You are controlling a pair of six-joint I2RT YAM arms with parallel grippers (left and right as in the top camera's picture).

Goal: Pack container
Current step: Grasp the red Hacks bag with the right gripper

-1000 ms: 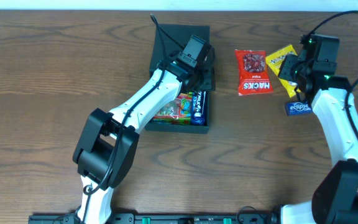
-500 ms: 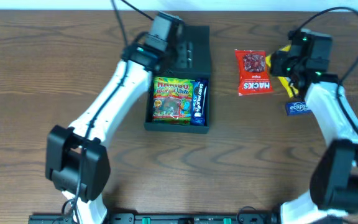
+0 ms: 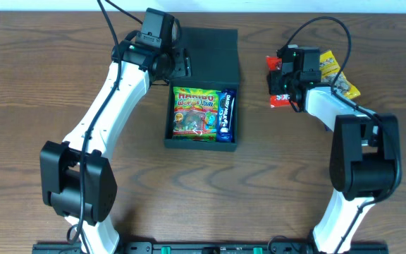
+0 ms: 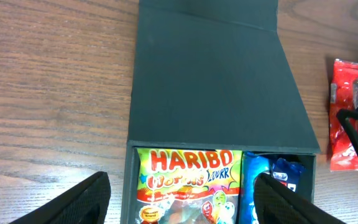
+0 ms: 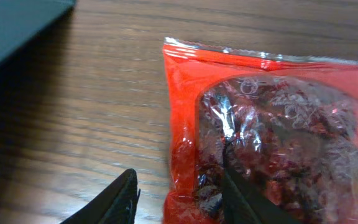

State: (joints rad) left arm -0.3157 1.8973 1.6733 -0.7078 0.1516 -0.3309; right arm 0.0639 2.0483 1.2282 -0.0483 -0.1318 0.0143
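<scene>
Seen from overhead, the dark teal-green square cardboard container (image 3: 200, 144) sits on the brown wooden counter (image 3: 294, 183) with its flap lid (image 3: 213, 46) thrown back flat. A colourful Haribo sweet bag (image 3: 194, 113) and a blue chocolate bar wrapper (image 3: 225, 116) lie side by side inside. The left tool (image 3: 178, 63) hangs at the lid's left edge. The right tool (image 3: 285, 83) is over a red crinkly plastic snack packet (image 3: 279, 101), with a yellow foil packet (image 3: 338, 72) just beyond it.

In the left wrist view, the left tool (image 4: 182, 186) has its jaws spread wide and holds nothing, poised above the container's hinge end.

In the right wrist view, the right tool (image 5: 179, 196) is open. One finger is over bare wood just left of the red packet (image 5: 272, 112), and the other is over its clear window. A corner of the container (image 5: 11, 18) shows at upper left.

The step in hand looks like picking up the red packet.
- **Grip:** the film is glossy and the sweets inside are loose, so the tool should go low enough to pinch a good fold of that left edge, then close firmly.
- **Carry:** lift the packet clear of the counter before moving it across.
- **Placement:** the two items nearly cover the container floor, so the packet probably has to be laid flat on top of the Haribo bag.
- **Left arm:** it is best kept away from the opening meanwhile.
</scene>
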